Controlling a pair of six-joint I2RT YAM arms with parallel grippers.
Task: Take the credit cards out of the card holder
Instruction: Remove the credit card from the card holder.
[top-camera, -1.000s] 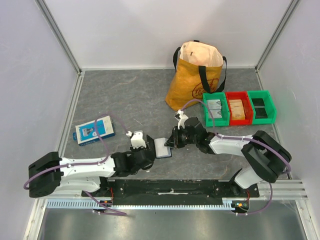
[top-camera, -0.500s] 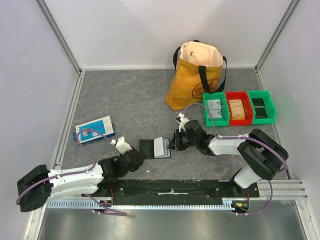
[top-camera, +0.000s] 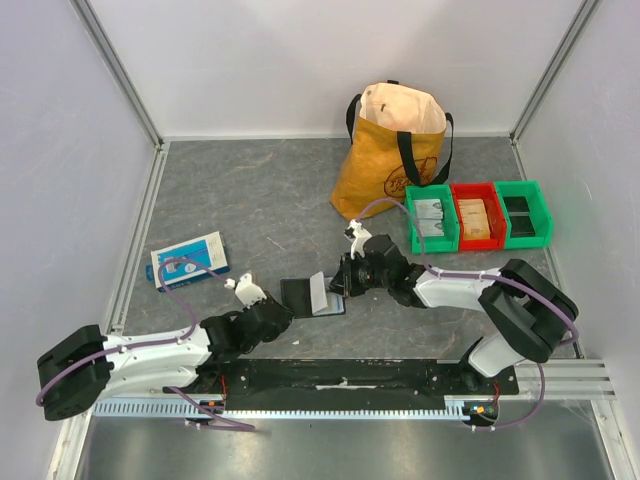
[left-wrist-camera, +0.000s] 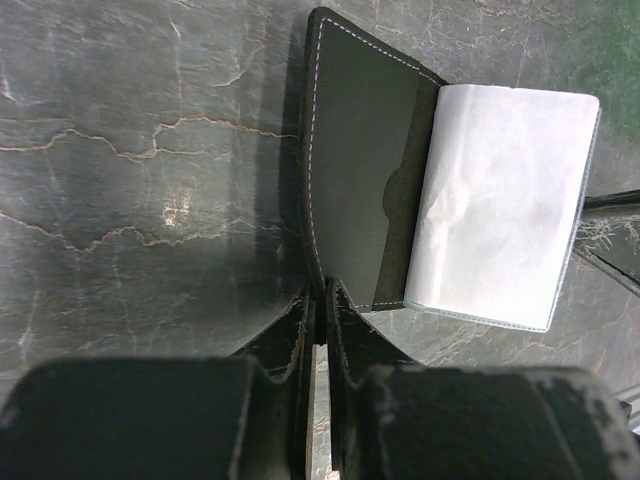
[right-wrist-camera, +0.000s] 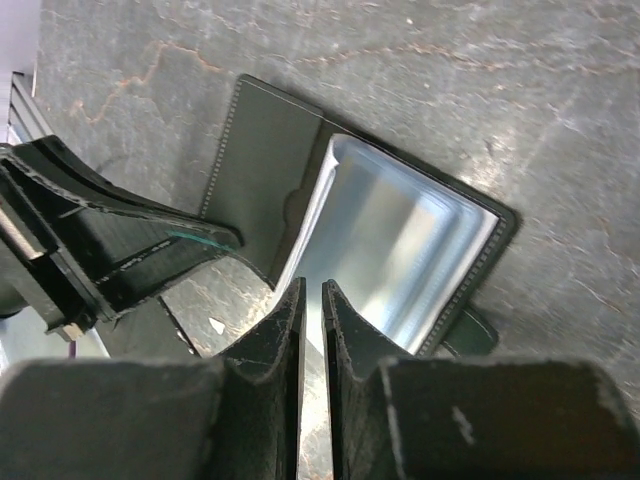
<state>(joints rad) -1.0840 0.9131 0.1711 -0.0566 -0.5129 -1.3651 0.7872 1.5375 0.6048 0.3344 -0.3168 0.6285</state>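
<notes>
The black card holder (top-camera: 297, 293) lies open on the grey table between the two arms. Its left flap (left-wrist-camera: 355, 170) is bare black with an empty slot. The pale blue-grey credit cards (left-wrist-camera: 500, 200) form a stack on its right half (right-wrist-camera: 390, 240), tilted up steeply in the top view (top-camera: 322, 294). My left gripper (left-wrist-camera: 322, 290) is shut on the near edge of the black flap. My right gripper (right-wrist-camera: 311, 287) comes from the right (top-camera: 340, 287), and its jaws pinch the near edge of the pale stack. No orange card shows.
A blue-and-white flat box (top-camera: 189, 259) lies at the left. A yellow tote bag (top-camera: 395, 150) stands at the back, beside a row of green (top-camera: 430, 218), red (top-camera: 477, 217) and green (top-camera: 523, 212) bins. White walls close the table's sides.
The black flap has swung open to the left. My left gripper pulled back left, then closed on that flap's edge. My right gripper shifted slightly up and left and tightened a little.
</notes>
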